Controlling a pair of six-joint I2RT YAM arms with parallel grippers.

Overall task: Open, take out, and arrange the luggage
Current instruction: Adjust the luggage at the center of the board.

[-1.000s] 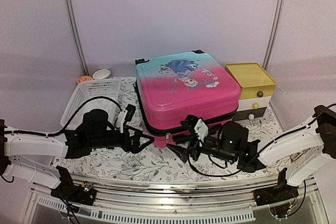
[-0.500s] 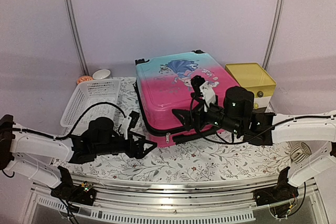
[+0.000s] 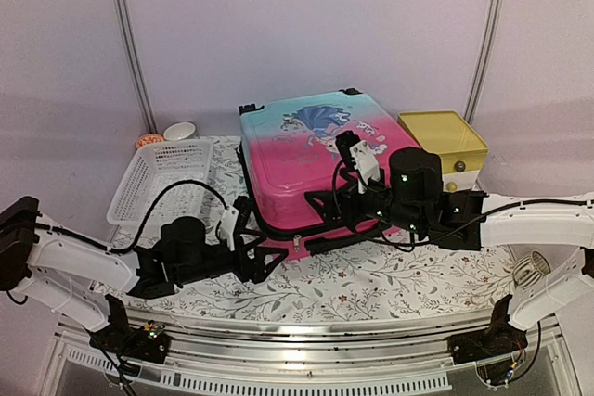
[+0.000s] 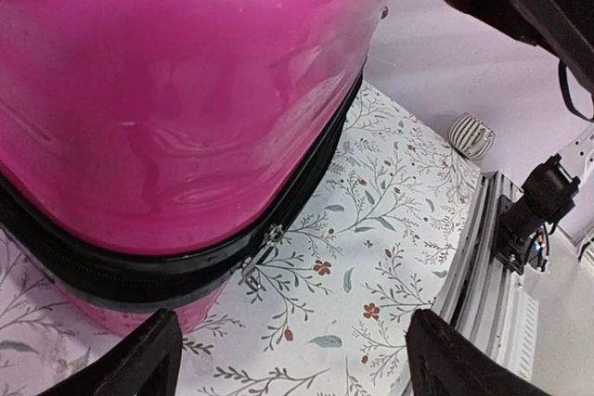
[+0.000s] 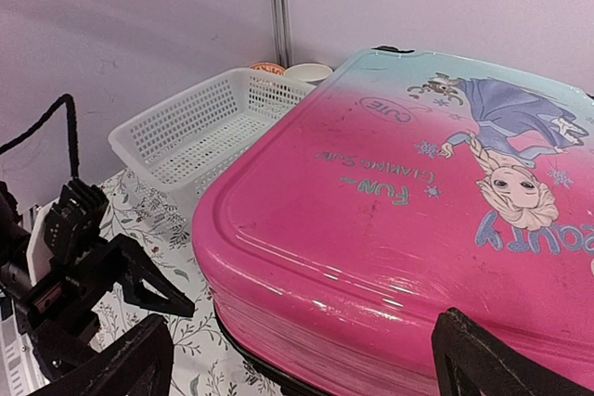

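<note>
The luggage (image 3: 320,159) lies flat and closed at the middle of the table, pink at the front and turquoise at the back, with a princess print. Its black zipper band (image 4: 186,266) runs round the side, and a metal zipper pull (image 4: 258,257) hangs at the front corner. My left gripper (image 3: 260,246) hovers above the table by the front left corner, open, with the pull just ahead of its fingers (image 4: 139,364). My right gripper (image 3: 316,222) hovers open over the front edge of the lid (image 5: 418,210). Neither gripper holds anything.
A white perforated basket (image 3: 158,173) stands left of the luggage, with small bowls (image 3: 179,130) behind it. A yellow-topped drawer box (image 3: 445,150) sits at the right. A striped cup (image 4: 471,134) stands near the right front, by the metal rail (image 3: 297,345).
The right arm rose from in front of the luggage to above its front edge. The left gripper slid right toward the front corner, and its jaws narrowed slightly.
</note>
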